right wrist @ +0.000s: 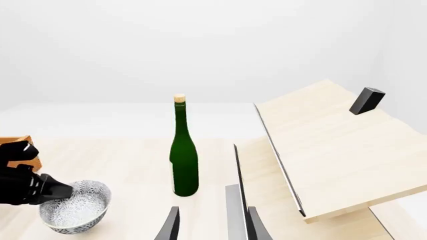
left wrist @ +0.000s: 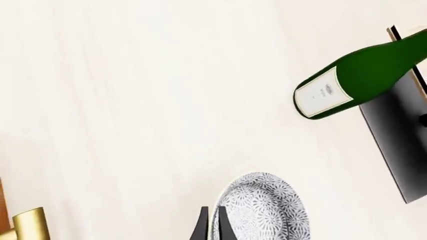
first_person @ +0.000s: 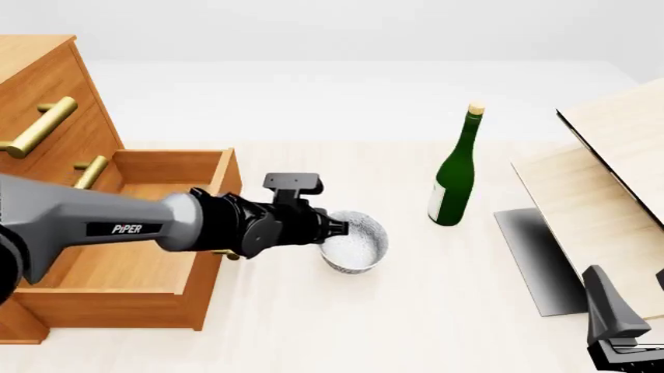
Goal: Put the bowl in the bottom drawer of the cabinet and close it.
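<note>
The speckled white bowl (first_person: 355, 245) is on the table just right of the open bottom drawer (first_person: 114, 272) of the orange-brown cabinet (first_person: 42, 85). My left gripper (first_person: 337, 228) reaches over the drawer's front corner and is shut on the bowl's far-left rim. In the left wrist view the two dark fingers (left wrist: 203, 225) pinch the bowl's (left wrist: 263, 210) edge. The right wrist view shows the bowl (right wrist: 75, 207) upright with the left gripper (right wrist: 61, 190) on its rim. I cannot tell whether the bowl touches the table. My right gripper (first_person: 614, 326) is open at the near right, holding nothing.
A green bottle (first_person: 455, 179) stands upright right of the bowl. Tilted pale wood boards (first_person: 612, 179) on a black base (first_person: 534, 260) fill the right side. The two upper drawers are shut, with brass handles (first_person: 42, 124). A brass handle end (left wrist: 30, 225) shows in the left wrist view.
</note>
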`<state>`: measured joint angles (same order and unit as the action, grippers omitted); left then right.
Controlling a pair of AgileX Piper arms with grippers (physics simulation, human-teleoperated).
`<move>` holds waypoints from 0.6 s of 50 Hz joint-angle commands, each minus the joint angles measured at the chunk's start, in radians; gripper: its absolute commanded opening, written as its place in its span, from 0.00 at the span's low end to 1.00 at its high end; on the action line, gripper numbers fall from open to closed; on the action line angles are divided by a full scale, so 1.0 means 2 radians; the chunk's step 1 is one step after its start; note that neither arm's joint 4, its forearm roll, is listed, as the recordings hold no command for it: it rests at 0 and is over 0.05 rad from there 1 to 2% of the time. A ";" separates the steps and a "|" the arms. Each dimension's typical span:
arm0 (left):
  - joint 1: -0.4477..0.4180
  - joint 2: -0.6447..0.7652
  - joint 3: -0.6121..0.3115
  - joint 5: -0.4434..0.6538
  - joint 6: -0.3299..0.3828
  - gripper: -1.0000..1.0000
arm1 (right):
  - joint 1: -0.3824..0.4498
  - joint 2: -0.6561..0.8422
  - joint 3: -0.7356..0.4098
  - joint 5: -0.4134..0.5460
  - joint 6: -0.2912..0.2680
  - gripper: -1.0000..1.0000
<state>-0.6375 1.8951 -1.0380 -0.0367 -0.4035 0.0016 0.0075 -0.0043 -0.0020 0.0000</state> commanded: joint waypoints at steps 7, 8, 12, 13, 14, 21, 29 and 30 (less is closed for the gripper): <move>0.002 -0.027 0.039 -0.021 0.003 0.00 | 0.000 0.000 0.000 0.000 0.000 1.00; 0.003 -0.028 0.039 -0.021 0.004 0.00 | 0.000 0.000 0.000 0.000 0.000 1.00; 0.004 -0.029 0.039 -0.023 0.006 0.00 | 0.000 0.000 0.000 0.000 0.000 1.00; 0.006 -0.030 0.040 -0.024 0.008 0.00 | 0.000 0.000 0.000 0.000 0.000 1.00; 0.005 -0.036 0.045 -0.024 0.009 0.00 | 0.000 0.000 0.000 0.000 0.000 1.00; 0.006 -0.078 0.071 -0.016 0.016 0.00 | 0.000 0.000 0.000 0.000 0.000 1.00; 0.008 -0.114 0.091 -0.007 0.023 0.00 | 0.000 0.000 0.000 0.000 0.000 1.00; 0.008 -0.118 0.094 -0.006 0.023 0.00 | 0.000 0.000 0.000 0.000 0.000 1.00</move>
<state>-0.6342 1.6879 -0.9012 -0.0284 -0.3689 0.0015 0.0075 -0.0043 -0.0020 0.0000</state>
